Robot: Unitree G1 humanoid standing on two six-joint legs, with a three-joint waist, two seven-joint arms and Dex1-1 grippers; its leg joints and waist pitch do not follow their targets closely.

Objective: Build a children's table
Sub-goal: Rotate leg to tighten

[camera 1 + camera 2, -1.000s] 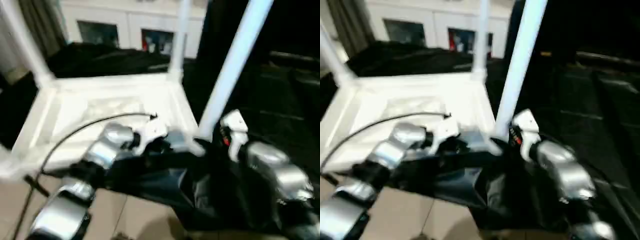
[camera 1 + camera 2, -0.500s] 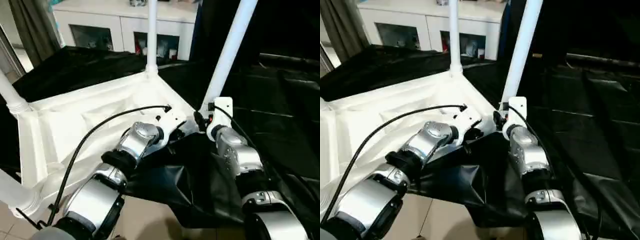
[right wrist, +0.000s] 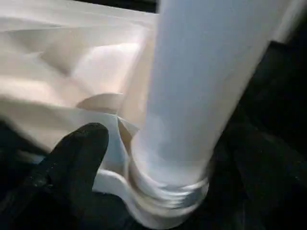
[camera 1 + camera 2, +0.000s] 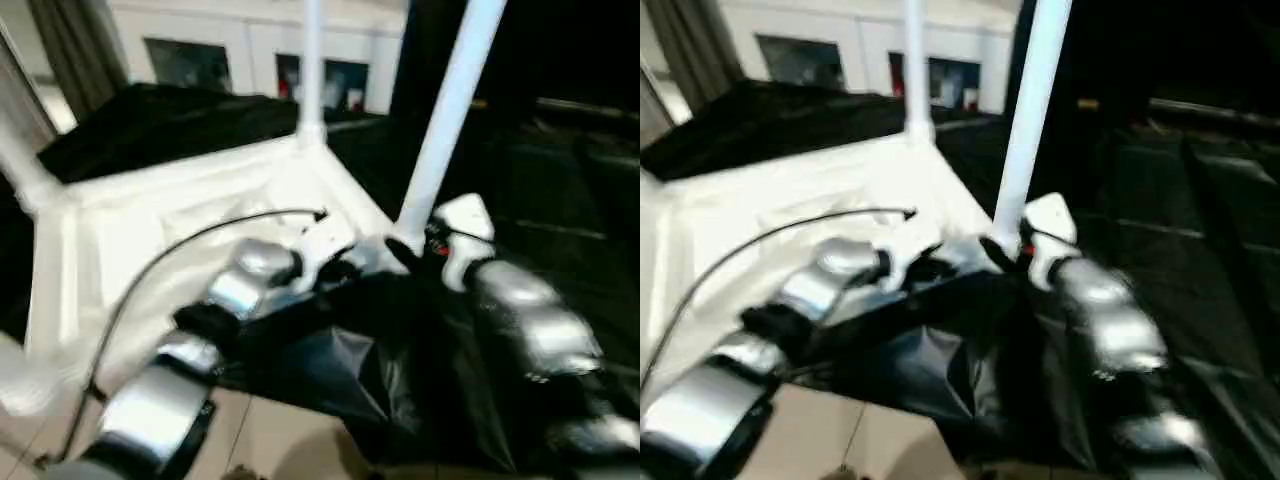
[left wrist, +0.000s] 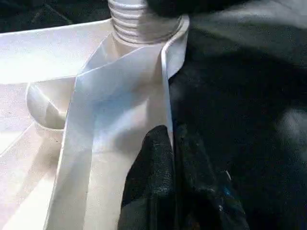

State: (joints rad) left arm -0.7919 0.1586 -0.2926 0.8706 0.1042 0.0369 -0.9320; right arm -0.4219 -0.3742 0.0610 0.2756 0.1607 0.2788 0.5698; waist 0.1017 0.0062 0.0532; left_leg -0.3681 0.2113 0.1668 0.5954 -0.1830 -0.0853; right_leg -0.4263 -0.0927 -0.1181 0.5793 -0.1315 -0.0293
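Observation:
The children's table lies upside down, its white tabletop (image 4: 150, 220) with the ribbed underside facing up. White tube legs stand in its corner sockets: one at the near right corner (image 4: 450, 110), one at the far corner (image 4: 312, 70), one at the left (image 4: 20, 165). My left gripper (image 5: 172, 158) is shut on the tabletop's thin rim just below the near right leg's ribbed collar (image 5: 144, 24). My right gripper (image 4: 410, 250) sits at that leg's base, open around the leg (image 3: 211, 86), with one black finger (image 3: 72, 163) apart from it.
A black sheet (image 4: 520, 200) covers the surface under and to the right of the tabletop. A black cable (image 4: 180, 250) arcs over my left forearm. A white cabinet (image 4: 230, 50) and a curtain (image 4: 70, 50) stand behind. Tiled floor (image 4: 280, 440) shows in front.
The head view has swung and tilted. Both grippers stay at the near right corner; the left keeps its hold on the rim and the right stays by the leg's base.

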